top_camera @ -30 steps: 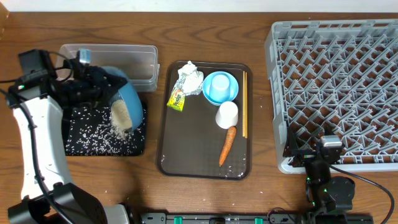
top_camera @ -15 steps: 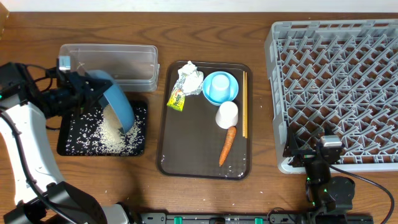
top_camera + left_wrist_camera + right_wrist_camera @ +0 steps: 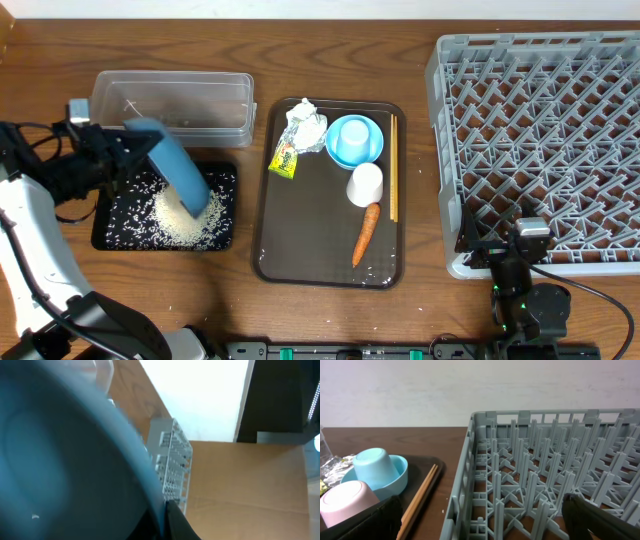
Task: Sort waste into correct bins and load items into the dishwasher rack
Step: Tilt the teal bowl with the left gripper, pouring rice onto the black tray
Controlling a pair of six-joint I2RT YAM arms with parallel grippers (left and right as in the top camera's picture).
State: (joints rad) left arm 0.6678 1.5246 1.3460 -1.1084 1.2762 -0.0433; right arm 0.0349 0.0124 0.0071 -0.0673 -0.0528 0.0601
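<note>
My left gripper [image 3: 125, 150] is shut on the rim of the large dark-blue bowl [image 3: 178, 176], tipped on edge over the black tray [image 3: 115, 235], where rice [image 3: 175, 220] lies piled and scattered. The bowl fills the left half of the left wrist view [image 3: 60, 460]. The clear tub [image 3: 175, 100] stands behind the tray. On the brown serving tray [image 3: 300, 265] lie the crumpled wrapper [image 3: 305, 128], yellow-green packet [image 3: 285, 160], light-blue bowl [image 3: 354, 140], white cup [image 3: 365, 184], carrot [image 3: 366, 233] and chopsticks [image 3: 393, 165]. My right gripper [image 3: 527, 240] is open at the grey rack's [image 3: 540, 130] front edge.
A few rice grains lie on the wooden table in front of the black tray. The right wrist view shows the rack [image 3: 545, 470], the light-blue bowl [image 3: 377, 472], the cup [image 3: 345, 502] and the chopsticks [image 3: 420, 497].
My left arm has drawn back to the left and tipped the dark-blue bowl steeper; more rice has spilled into a pile on the black tray. The right arm has not moved.
</note>
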